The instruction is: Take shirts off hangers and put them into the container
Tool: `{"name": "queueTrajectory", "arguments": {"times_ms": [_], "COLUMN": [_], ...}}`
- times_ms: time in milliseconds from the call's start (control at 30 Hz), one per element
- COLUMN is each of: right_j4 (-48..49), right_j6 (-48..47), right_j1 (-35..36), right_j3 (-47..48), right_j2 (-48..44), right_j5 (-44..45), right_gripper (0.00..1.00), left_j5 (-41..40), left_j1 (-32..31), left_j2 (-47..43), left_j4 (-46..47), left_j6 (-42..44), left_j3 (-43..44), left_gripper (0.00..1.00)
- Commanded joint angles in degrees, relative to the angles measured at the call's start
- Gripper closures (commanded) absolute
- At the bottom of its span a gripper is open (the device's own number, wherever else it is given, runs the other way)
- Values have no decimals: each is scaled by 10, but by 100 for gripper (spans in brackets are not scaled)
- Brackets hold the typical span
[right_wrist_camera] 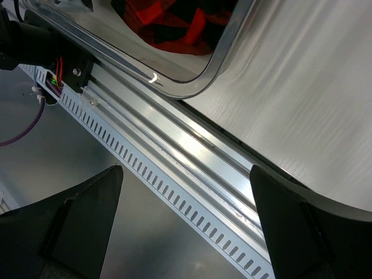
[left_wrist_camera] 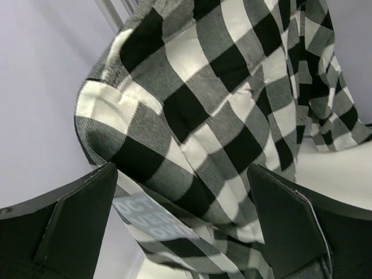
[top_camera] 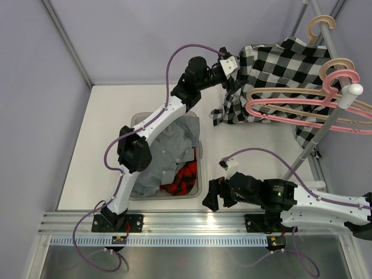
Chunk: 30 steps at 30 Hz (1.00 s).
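Observation:
The black-and-white checked shirt hangs from a tan hanger at the back right. My left gripper is open at the shirt's left edge. In the left wrist view the checked cloth fills the gap between the spread fingers of that gripper. A pink hanger and a second tan hanger hang bare. The container holds the grey shirt and the red plaid shirt. My right gripper is open and empty beside the container's near right corner.
A grey rack pole slants down from a white end cap on the right. An aluminium rail runs along the near table edge under my right gripper. Purple walls close in on the left and back.

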Motion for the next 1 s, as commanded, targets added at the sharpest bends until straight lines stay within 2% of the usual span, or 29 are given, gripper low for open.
{"name": "queueTrajectory", "arguments": {"times_ms": [0, 233, 400, 500, 667, 967], "right_j4": [11, 7, 18, 21, 18, 12], "right_j6": [30, 40, 44, 43, 46, 80], "right_j1": [16, 34, 42, 55, 79, 127], "right_j3": [26, 47, 55, 67, 88, 90], "right_j2": [8, 41, 70, 81, 98, 116], "right_j5": [31, 43, 43, 51, 79, 119], "right_gripper": [1, 1, 0, 1, 1, 1], "left_j5": [35, 30, -37, -49, -43, 8], "left_j1": [11, 19, 18, 19, 18, 19], "left_j2": [27, 61, 45, 68, 99, 179], "left_j4": [107, 199, 264, 241, 269, 307], "left_j6": [-4, -30, -12, 2, -7, -84], "left_j3": [62, 60, 10, 47, 63, 149], "left_gripper": [1, 1, 1, 1, 1, 1]}}
